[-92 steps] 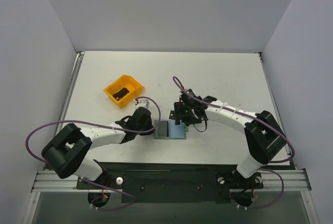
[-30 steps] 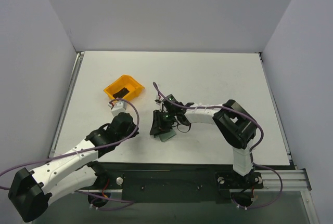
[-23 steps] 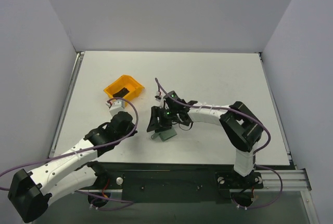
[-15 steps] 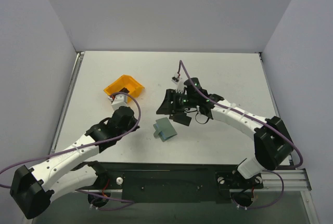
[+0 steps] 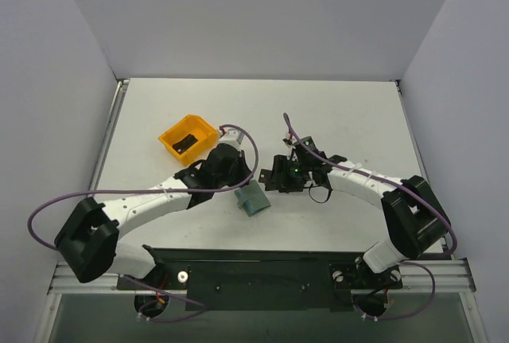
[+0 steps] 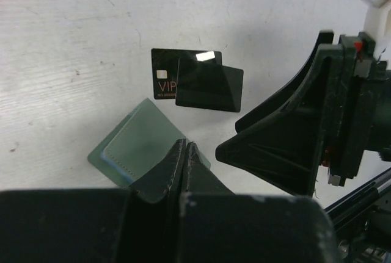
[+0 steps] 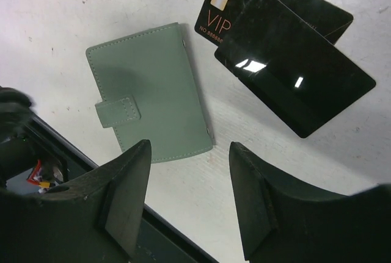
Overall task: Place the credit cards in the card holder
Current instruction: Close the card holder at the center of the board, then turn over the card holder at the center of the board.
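Observation:
The sage-green card holder (image 7: 149, 107) lies shut and flat on the table, its snap tab (image 7: 118, 112) fastened; it also shows in the top view (image 5: 253, 198) and the left wrist view (image 6: 137, 144). Two black credit cards (image 7: 287, 49) overlap on the table just beyond it, one marked VIP (image 6: 165, 83). My right gripper (image 7: 189, 174) is open and empty, above bare table between the holder and the cards. My left gripper (image 6: 185, 148) is shut, its tips just over the holder's near edge. Another black card (image 5: 184, 143) lies in the orange bin.
The orange bin (image 5: 171, 132) stands left of the grippers, behind the left arm. The right gripper's black body (image 6: 305, 135) is close to the right of the left gripper. A purple cable (image 5: 254, 152) loops over the left wrist.
The holder lay open 3.1 s ago and is now closed. My left arm swung in from the left to the holder. My right gripper pulled back from the holder toward the cards.

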`<state>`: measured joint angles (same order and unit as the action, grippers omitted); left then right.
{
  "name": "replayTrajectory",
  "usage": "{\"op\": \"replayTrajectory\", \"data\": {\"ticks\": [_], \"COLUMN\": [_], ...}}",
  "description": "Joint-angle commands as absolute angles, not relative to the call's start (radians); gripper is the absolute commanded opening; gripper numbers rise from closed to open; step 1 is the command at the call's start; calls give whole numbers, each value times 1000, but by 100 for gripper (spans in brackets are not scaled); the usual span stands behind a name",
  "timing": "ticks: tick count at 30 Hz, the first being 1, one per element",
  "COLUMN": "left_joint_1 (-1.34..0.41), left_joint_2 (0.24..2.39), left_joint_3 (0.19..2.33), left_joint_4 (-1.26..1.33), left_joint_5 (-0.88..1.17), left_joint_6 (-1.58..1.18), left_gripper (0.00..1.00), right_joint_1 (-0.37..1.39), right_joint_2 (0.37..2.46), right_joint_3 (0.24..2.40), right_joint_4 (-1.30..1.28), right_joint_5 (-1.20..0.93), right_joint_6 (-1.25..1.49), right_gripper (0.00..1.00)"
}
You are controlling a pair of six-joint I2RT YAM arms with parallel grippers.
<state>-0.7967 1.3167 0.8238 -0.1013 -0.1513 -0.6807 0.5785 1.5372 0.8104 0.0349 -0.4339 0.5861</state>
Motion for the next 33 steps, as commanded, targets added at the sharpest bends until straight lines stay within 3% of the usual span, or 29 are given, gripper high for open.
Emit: {"op": "replayTrajectory", "data": {"ticks": [1, 21, 33], "left_joint_1": [-838, -853, -853], "left_joint_2": [1425, 1509, 1506], "left_joint_3": [874, 669, 615], "left_joint_4": [14, -15, -15], "left_joint_5": [-107, -164, -175], "left_joint_6": [-655, -753, -775], "left_gripper": [0, 0, 0], "right_joint_1": [560, 545, 546], "right_joint_2": [1532, 1588, 1735], "right_joint_3": [799, 775, 785], "right_joint_4": [66, 152, 281], "right_joint_5": [-408, -500, -730], "right_joint_6": [594, 611, 621], "right_gripper": [50, 51, 53]}}
